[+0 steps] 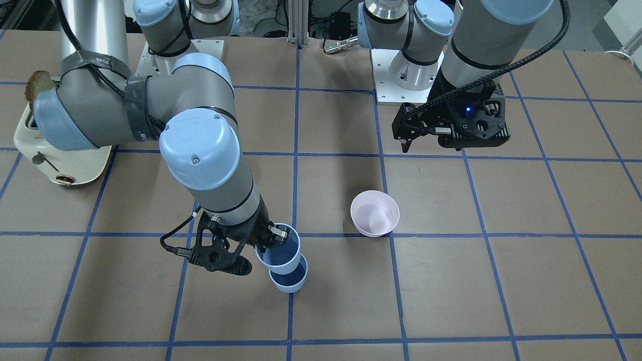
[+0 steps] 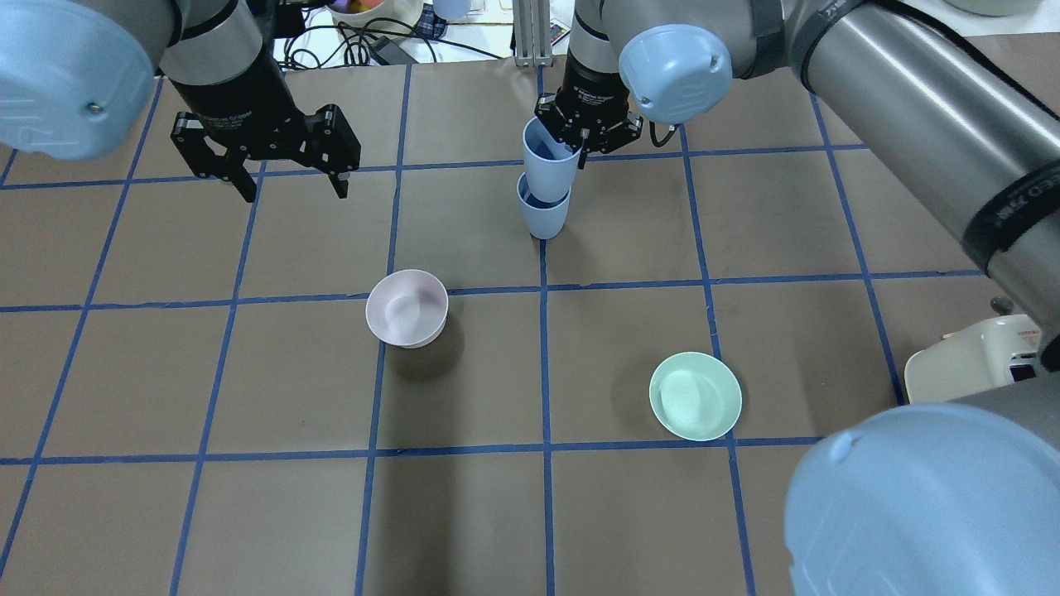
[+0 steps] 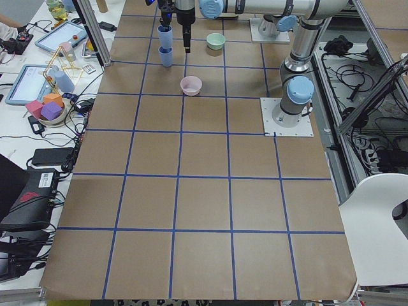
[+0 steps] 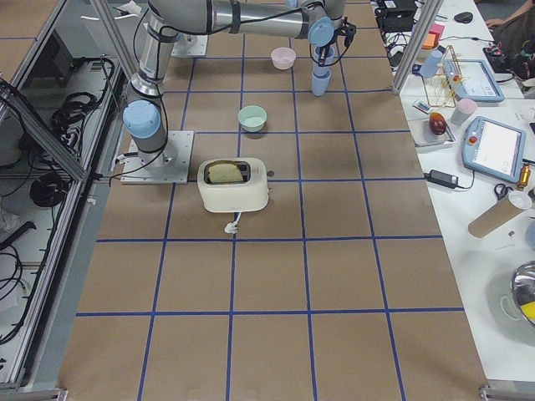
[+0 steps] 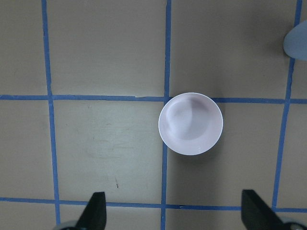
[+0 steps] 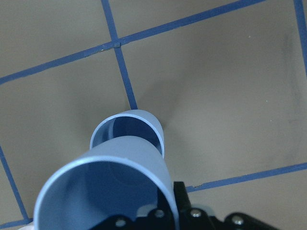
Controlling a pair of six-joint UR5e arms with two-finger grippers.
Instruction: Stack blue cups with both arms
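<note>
Right claw (image 2: 582,147) clamped on the rim of the upper cup (image 2: 546,165), which is tilted with its base at the mouth of the lower cup (image 2: 544,217). Lower cup upright on the surface (image 2: 629,513), near the edge opposite the robot. Left claw (image 2: 295,194) open, empty, well apart from the cups.

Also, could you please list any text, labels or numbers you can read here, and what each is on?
Nothing can be read for certain.
Black strap on the right arm: white letters, too blurred.
Right hand, holding the upper blue cup: white label, too small.
Toaster: red print, too small.
</note>
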